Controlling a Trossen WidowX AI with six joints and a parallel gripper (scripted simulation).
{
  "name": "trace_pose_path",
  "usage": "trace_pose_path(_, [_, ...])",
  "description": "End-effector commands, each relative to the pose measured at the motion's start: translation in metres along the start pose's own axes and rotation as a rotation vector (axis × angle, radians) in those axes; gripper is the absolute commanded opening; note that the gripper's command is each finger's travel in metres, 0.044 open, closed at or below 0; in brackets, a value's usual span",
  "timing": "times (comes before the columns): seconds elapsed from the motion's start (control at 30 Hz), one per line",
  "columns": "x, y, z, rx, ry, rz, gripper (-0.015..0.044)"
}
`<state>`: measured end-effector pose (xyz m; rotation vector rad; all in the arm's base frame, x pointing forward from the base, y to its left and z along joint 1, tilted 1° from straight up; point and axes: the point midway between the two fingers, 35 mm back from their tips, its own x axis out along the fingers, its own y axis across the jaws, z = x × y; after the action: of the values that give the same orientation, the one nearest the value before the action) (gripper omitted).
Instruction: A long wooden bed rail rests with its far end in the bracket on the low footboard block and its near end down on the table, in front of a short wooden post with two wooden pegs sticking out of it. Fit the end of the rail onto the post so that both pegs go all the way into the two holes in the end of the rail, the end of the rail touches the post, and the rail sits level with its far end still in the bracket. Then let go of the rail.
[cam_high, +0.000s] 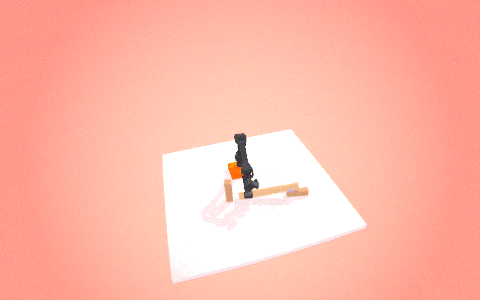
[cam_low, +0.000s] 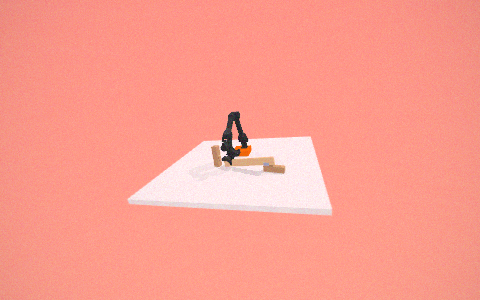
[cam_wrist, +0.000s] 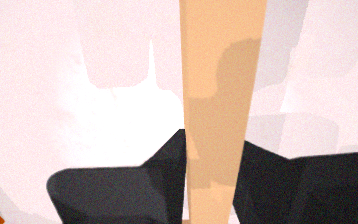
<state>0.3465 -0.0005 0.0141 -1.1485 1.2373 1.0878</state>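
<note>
The long pale rail (cam_high: 275, 190) (cam_low: 254, 161) (cam_wrist: 220, 50) slopes down from the low footboard block (cam_high: 302, 192) (cam_low: 277, 169) toward the post. Its far end is at the small grey bracket (cam_high: 291, 190) (cam_low: 266, 164) on that block. My gripper (cam_high: 248, 195) (cam_low: 227, 161) (cam_wrist: 198, 134) is shut on the rail close to its near end, one finger on each side. A short stub of rail sticks out past the fingers. The upright wooden post (cam_high: 228, 191) (cam_low: 216, 156) stands a small gap away from that end. The pegs and the holes cannot be made out. Whether the near end touches the table is unclear.
The orange block (cam_high: 234, 170) (cam_low: 243, 150) stands at the foot of the arm, behind the post and rail. The black arm arches over from there to the rail. All of it is on a white square board (cam_high: 270, 240) (cam_low: 230, 195). Arm shadows fall on the board.
</note>
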Motion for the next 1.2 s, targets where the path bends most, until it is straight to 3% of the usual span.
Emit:
trace_pose_path(0.0, [0.001,0.000,-0.001,-0.003,0.003,0.000,0.0000])
trace_pose_path(1.17, [-0.017,-0.002,0.000,-0.003,0.003,0.000,0.0000])
